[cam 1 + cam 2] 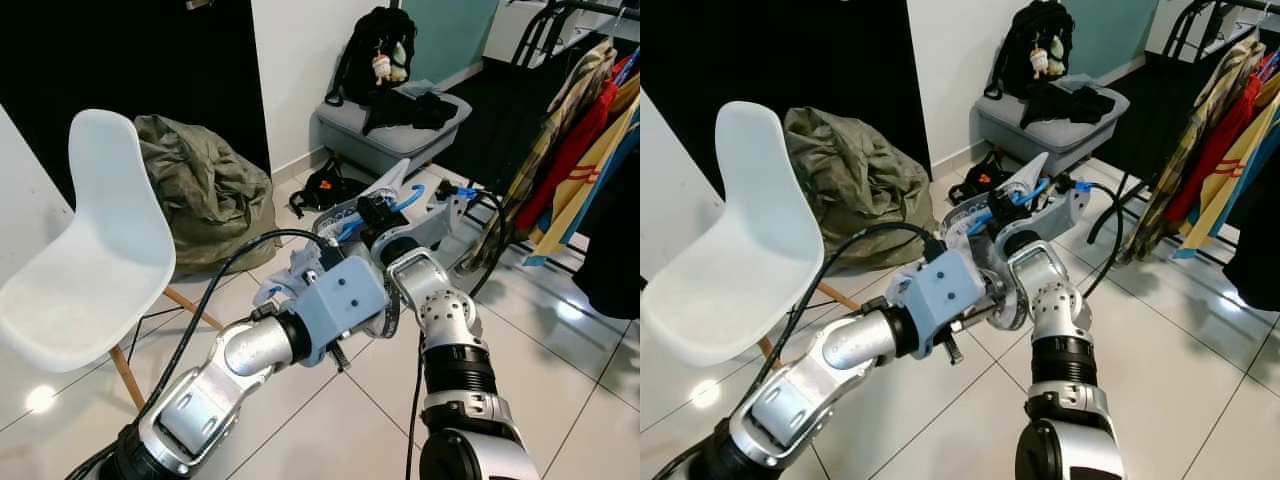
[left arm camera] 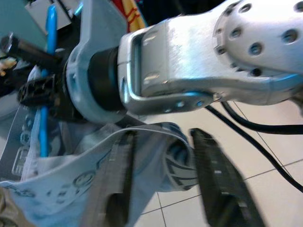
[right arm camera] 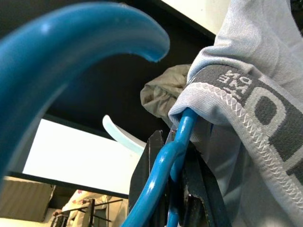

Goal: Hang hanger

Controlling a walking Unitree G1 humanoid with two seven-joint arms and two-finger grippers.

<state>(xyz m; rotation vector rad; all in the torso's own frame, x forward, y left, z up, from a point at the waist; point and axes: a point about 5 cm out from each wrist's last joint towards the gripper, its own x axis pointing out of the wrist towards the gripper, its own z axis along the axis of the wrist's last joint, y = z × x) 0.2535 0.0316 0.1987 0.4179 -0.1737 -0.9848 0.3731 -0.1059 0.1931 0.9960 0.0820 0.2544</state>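
blue hanger in right gripper (clamped)

- On your left stands a white moulded plastic chair with wooden legs.
- Beside it slumps an olive-green crumpled fabric sack.
- Farther off, a black backpack rests on a grey cushioned bench.
- Colourful garments hang at your right.

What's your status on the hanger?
Right end effector shut on hanger, garment draped on it. Left end effector open around garment. Clothes rack ahead right, not reached.
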